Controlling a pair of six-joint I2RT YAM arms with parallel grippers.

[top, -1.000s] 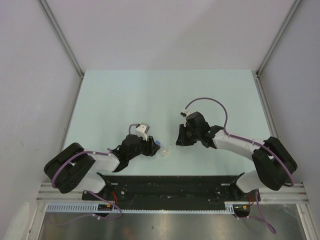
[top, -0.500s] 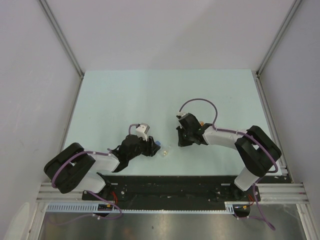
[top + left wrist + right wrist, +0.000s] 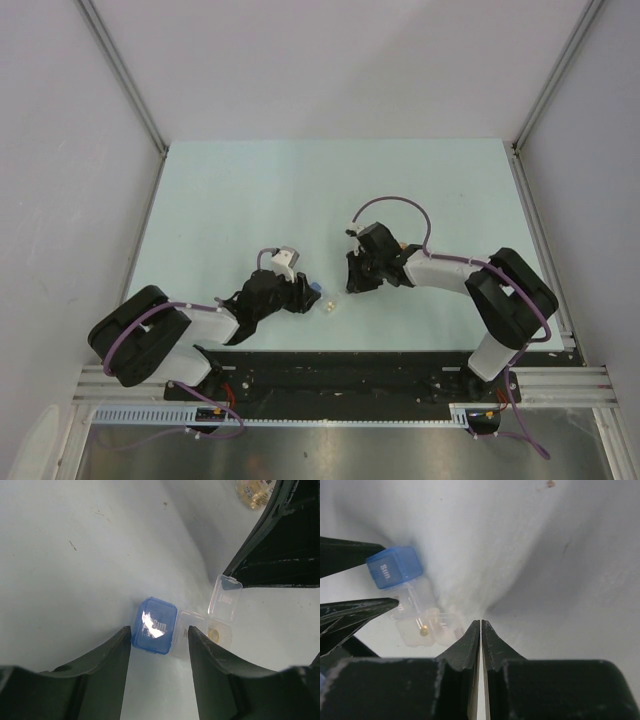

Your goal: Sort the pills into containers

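As I looked in from my console, the left hand (image 3: pixel 160 630) sat nearest, its fingers apart astride the blue-capped container (image 3: pixel 395 566), one touching its edge; whether they pinched it I could not tell. Right beside that container lay a clear container (image 3: pixel 220 632), its lid (image 3: pixel 225 597) flipped open and several pills (image 3: pixel 424 628) inside. Just beyond, the right hand (image 3: pixel 480 624) hung close over the tabletop (image 3: pixel 250 200), fingers pressed together, holding nothing. Farther off stood a jar (image 3: pixel 254 491) with orange-tan contents.
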